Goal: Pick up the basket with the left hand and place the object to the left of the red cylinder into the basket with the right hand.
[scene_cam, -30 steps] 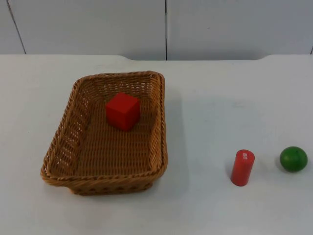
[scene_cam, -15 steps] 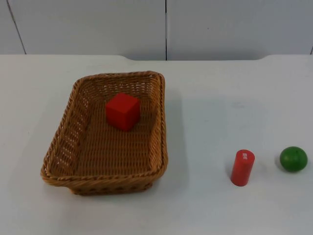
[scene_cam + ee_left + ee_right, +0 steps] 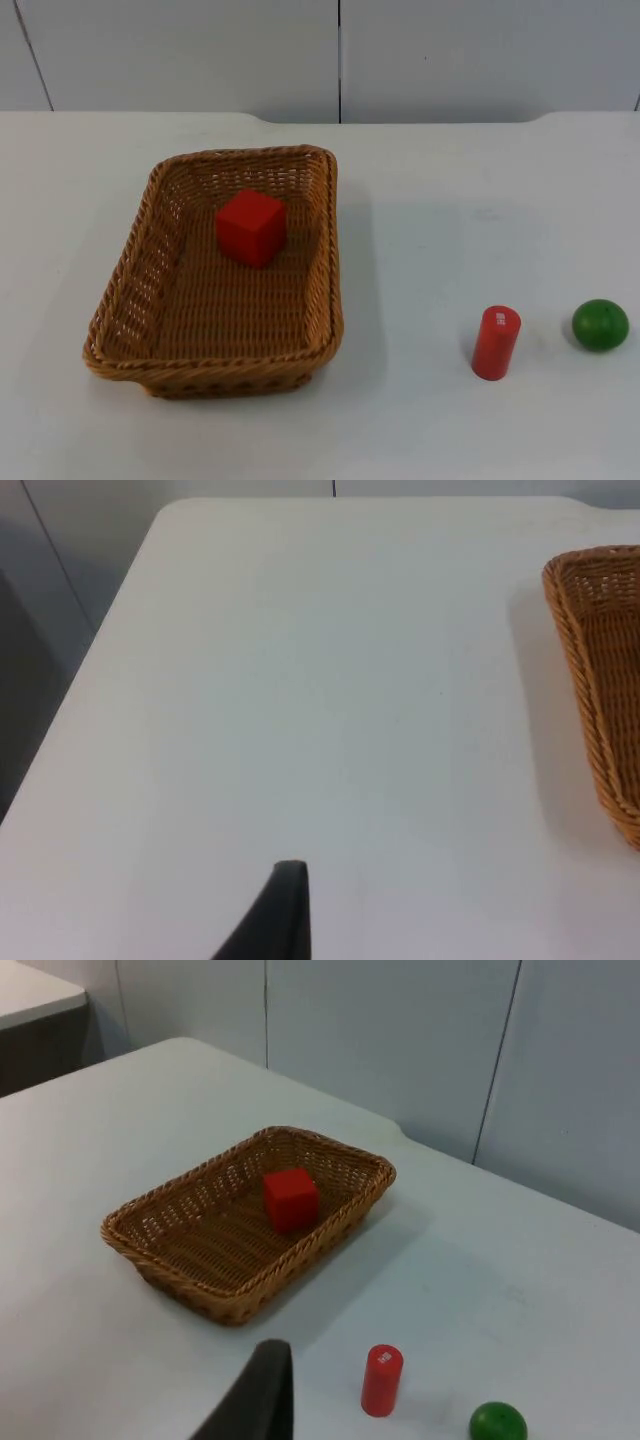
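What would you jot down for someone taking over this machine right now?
Left claw: above bare table left of the basket, holding nothing I can see.
Right claw: hangs back over the table, short of the red cylinder.
Basket sits on the table, not lifted. The red cube already lies inside it. Cylinder stands upright, green ball to its right.
Done: cube is in the basket.
Left: basket not picked up; check whether anything remains to do.

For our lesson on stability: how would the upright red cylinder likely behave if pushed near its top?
The red cylinder stands on end, tall and narrow, so it would probably tip. Once down, its round side may let it roll, perhaps toward the green ball beside it.
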Robot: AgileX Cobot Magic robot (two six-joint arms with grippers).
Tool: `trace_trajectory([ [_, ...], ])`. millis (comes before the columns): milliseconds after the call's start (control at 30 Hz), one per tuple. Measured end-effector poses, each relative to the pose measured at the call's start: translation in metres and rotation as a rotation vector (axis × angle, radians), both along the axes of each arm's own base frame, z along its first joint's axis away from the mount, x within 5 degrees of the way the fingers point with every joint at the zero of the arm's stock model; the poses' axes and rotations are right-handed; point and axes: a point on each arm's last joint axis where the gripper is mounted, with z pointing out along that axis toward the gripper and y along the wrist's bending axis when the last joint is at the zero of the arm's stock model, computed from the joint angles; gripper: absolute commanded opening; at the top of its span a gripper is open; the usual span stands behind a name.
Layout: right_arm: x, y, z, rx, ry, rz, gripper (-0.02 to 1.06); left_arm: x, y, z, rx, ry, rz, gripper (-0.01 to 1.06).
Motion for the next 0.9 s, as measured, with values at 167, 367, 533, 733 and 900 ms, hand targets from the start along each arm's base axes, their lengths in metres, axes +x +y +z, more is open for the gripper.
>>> trace_trajectory([
  [167, -0.002, -0.001, -0.011, -0.022, 0.073, -0.005, 1.05, 0.0, 0.0, 0.0, 0.002, 0.0, 0.001, 1.05],
  [367, 0.001, 0.001, -0.032, -0.058, 0.213, -0.02, 1.05, 0.0, 0.0, 0.0, 0.002, 0.0, 0.001, 1.05],
  [533, 0.004, 0.002, -0.046, -0.086, 0.271, -0.026, 1.05, 0.0, 0.0, 0.0, 0.002, 0.0, 0.001, 1.05],
  [733, 0.004, 0.002, -0.047, -0.086, 0.278, -0.032, 1.05, 0.0, 0.0, 0.0, 0.002, 0.0, 0.001, 1.05],
  [900, 0.004, 0.002, -0.047, -0.084, 0.279, -0.033, 1.05, 0.0, 0.0, 0.0, 0.002, 0.0, 0.001, 1.05],
])
